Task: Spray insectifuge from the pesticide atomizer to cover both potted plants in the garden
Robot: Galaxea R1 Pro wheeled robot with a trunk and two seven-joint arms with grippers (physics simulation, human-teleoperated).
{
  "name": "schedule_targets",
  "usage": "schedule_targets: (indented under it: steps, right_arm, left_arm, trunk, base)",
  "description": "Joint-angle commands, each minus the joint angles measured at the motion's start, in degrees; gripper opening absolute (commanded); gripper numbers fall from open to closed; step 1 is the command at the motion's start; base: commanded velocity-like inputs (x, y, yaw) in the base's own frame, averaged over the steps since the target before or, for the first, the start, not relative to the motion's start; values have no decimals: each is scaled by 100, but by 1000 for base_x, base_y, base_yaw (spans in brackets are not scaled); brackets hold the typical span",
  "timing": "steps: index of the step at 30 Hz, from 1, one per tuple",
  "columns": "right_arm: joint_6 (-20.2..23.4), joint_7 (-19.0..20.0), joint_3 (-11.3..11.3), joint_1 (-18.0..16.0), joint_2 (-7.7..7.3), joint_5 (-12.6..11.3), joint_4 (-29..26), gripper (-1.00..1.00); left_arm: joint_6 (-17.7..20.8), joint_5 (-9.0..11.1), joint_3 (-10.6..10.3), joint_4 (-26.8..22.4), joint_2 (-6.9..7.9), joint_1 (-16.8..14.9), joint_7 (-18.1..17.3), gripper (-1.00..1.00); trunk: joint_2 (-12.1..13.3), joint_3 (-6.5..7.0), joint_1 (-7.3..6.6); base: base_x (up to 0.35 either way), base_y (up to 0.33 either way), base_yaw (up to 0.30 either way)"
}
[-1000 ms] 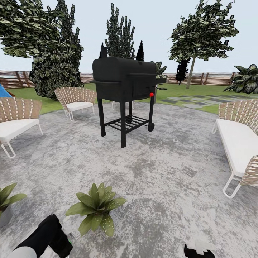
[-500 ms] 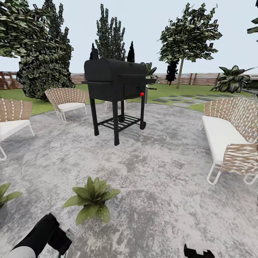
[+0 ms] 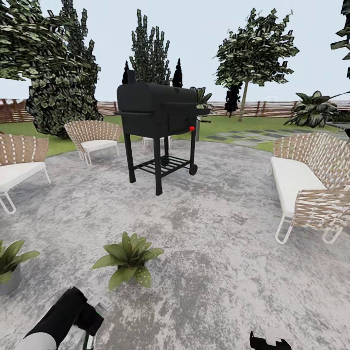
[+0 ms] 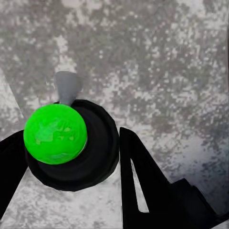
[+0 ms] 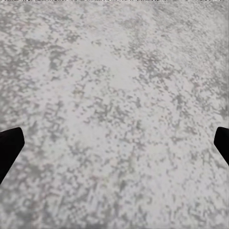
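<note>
In the left wrist view, the pesticide atomizer [image 4: 55, 133] sits between the black fingers of my left gripper [image 4: 71, 160], which is shut on it. I see its bright green top, dark round body and pale grey nozzle over mottled paving. In the head view, my left gripper [image 3: 90, 323] is low at the left, with a bit of the atomizer showing below it. One potted plant [image 3: 129, 257] stands on the patio just ahead of it. The other potted plant [image 3: 9, 262] is at the left edge. My right gripper [image 5: 114, 143] is open over bare paving, and its top shows at the bottom right [image 3: 270, 340].
A black barbecue grill [image 3: 158, 121] stands mid-patio. Wicker chairs [image 3: 92, 136] [image 3: 17, 163] are at the left, and a wicker sofa [image 3: 306, 184] is at the right. Beyond the patio are lawn, stepping stones [image 3: 248, 138], trees and a brown fence [image 3: 272, 108].
The whole picture has shifted as the camera turned, and the sofa now shows more fully. My left arm stays low at the left, still holding the atomizer.
</note>
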Motion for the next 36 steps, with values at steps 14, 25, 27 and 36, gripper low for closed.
schedule_targets:
  steps: [14,25,27,36]
  right_arm:
    - [-17,-15,-45,-4,1,71,13,100]
    - [-19,-6,-43,-4,-16,80,12,100]
    - [-18,-5,-44,-4,-16,80,11,100]
    - [-19,-16,-45,-4,0,63,4,100]
  left_arm:
    - [452,66,-104,-131,296,-767,-559,-100]
    - [565,-530,-184,-14,375,-877,-789,-100]
    - [558,-527,-303,-9,374,-875,-795,-100]
    - [553,-532,-428,30,267,-858,-795,-100]
  trunk:
    - [-2,-3,-1]
    - [-2,-1,-1]
    - [-2,4,-1]
    - [-2,17,-1]
  base:
    - [-1,0,0]
    - [136,173,-30]
    - [296,177,-242]
    - [151,142,-143]
